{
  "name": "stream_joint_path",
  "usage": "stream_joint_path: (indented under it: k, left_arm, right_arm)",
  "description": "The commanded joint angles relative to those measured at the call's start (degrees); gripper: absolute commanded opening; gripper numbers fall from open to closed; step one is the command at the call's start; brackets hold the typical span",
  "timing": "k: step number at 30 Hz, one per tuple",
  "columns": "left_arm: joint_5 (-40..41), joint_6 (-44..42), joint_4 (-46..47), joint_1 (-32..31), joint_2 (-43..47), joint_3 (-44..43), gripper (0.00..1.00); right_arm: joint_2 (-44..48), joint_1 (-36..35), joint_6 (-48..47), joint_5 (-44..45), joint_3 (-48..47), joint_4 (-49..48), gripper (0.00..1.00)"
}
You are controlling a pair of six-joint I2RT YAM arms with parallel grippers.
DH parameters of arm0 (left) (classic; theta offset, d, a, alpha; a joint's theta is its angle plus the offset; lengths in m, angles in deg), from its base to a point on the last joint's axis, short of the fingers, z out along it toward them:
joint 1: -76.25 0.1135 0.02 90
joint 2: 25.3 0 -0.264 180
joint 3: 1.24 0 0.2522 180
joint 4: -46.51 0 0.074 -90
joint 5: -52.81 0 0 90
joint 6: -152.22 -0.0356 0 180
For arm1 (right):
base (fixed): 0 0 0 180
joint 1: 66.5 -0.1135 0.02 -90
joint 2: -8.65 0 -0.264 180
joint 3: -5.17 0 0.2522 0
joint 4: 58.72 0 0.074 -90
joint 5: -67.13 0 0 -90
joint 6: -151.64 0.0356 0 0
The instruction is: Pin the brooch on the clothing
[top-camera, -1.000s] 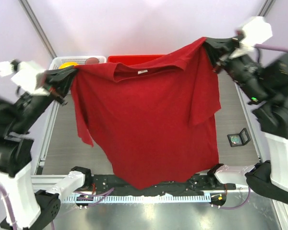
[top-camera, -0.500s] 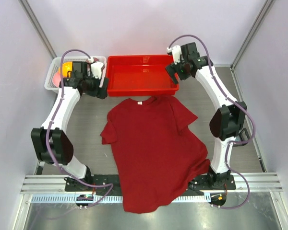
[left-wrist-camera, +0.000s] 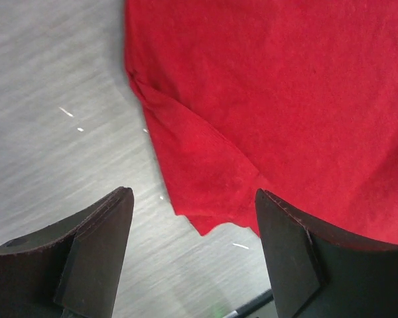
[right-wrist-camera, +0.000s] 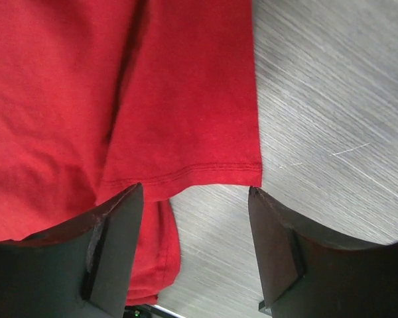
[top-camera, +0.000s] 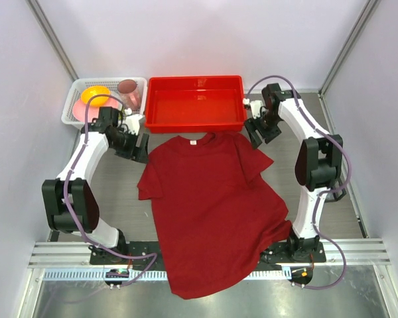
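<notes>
The clothing, a dark red T-shirt (top-camera: 212,205), lies spread flat on the table, collar and white label (top-camera: 193,142) at the far end. Its hem hangs over the near edge. My left gripper (top-camera: 136,147) hovers open just left of the shirt's left shoulder. In the left wrist view the sleeve edge (left-wrist-camera: 252,99) lies beyond the empty gap of that gripper (left-wrist-camera: 194,255). My right gripper (top-camera: 257,134) stands open by the right shoulder. Its wrist view shows the sleeve hem (right-wrist-camera: 186,99) ahead of the parted fingers (right-wrist-camera: 196,248). The brooch is out of view.
A bright red plastic tray (top-camera: 196,122) stands right behind the collar. A white basket (top-camera: 76,109) with an orange item and a pinkish cup sits at the back left. The right arm's elbow (top-camera: 316,162) rises beside the shirt's right side.
A second ago both grippers held the shirt up by its shoulders. They have let go, the shirt has dropped flat, and both open grippers have come down beside its shoulders.
</notes>
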Motion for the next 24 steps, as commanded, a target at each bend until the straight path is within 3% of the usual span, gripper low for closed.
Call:
stream_joint_path:
  k: [1, 8, 14, 17, 22, 24]
  left_arm:
    - [-3.0, 2.4, -1.2, -2.1, 0.6, 2.6, 0.78]
    - [0.5, 4.3, -0.6, -4.1, -1.0, 5.5, 0.76]
    - [1.5, 2.0, -2.7, -6.1, -2.0, 5.2, 0.82]
    - [4.6, -2.6, -2.8, -10.6, -0.7, 6.7, 0.81]
    - [9.9, -8.5, -0.6, -20.3, 2.7, 11.2, 0.71]
    - [12.5, -12.0, -0.1, -23.1, 4.4, 13.5, 0.68]
  right_arm:
    - [-3.9, 2.7, 1.0, -0.1, -0.9, -0.1, 0.68]
    - [-8.0, 3.8, 0.4, 5.1, 2.4, -4.3, 0.62]
    - [-7.9, 3.1, 0.5, 5.9, 9.6, -8.3, 0.6]
    - [-7.8, 2.9, -0.6, 8.0, 12.0, -10.6, 0.45]
    - [-9.8, 3.3, -2.0, 10.5, 10.7, -11.7, 0.02]
    - [-10.3, 3.7, -2.4, 11.0, 9.1, -11.4, 0.01]
